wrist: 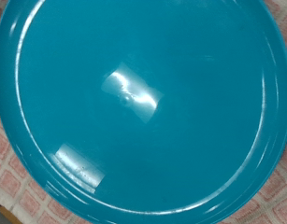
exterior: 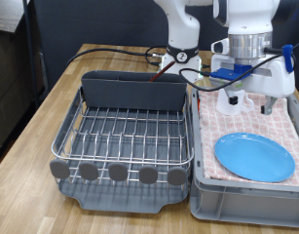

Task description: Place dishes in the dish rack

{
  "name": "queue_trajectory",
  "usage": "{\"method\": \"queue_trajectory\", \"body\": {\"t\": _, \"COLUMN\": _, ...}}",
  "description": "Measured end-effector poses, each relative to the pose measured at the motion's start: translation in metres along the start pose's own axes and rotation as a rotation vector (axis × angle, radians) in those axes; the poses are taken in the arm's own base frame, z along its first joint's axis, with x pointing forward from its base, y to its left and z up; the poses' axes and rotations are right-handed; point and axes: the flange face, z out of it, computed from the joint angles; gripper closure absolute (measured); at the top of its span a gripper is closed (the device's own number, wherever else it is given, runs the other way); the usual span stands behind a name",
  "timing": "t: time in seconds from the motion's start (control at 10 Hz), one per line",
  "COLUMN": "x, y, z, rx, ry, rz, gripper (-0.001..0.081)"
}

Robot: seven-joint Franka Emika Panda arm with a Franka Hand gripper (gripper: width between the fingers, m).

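The light-blue plate (exterior: pixel 254 156) lies flat on the pink checkered cloth inside the grey bin (exterior: pixel 203 195) at the exterior view's right. It fills the wrist view (wrist: pixel 134 103). My gripper (exterior: pixel 252 101) hangs above the far part of the bin, beyond the plate and clear of it. Its white fingers (exterior: pixel 235 99) stand apart with nothing between them. The silver wire dish rack (exterior: pixel 125 132) on its grey tray, with the dark grey caddy (exterior: pixel 134 93) at its far side, stands at the left and holds only a reddish-brown utensil in the caddy. The white mug is in view behind my gripper's fingers.
Rack and bin stand side by side on a wooden table (exterior: pixel 37 117). Black cables (exterior: pixel 120 51) run across the table behind the caddy. The robot's white base (exterior: pixel 183 29) stands behind. Pink checkered cloth (wrist: pixel 12 182) shows around the plate's rim.
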Motion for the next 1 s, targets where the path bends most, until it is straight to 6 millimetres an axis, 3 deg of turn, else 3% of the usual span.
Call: {"method": "queue_trajectory", "body": {"t": 1.0, "x": 0.021, "y": 0.019, "z": 0.049, "rx": -0.020, "ry": -0.022, "rz": -0.018, "gripper": 0.0003}}
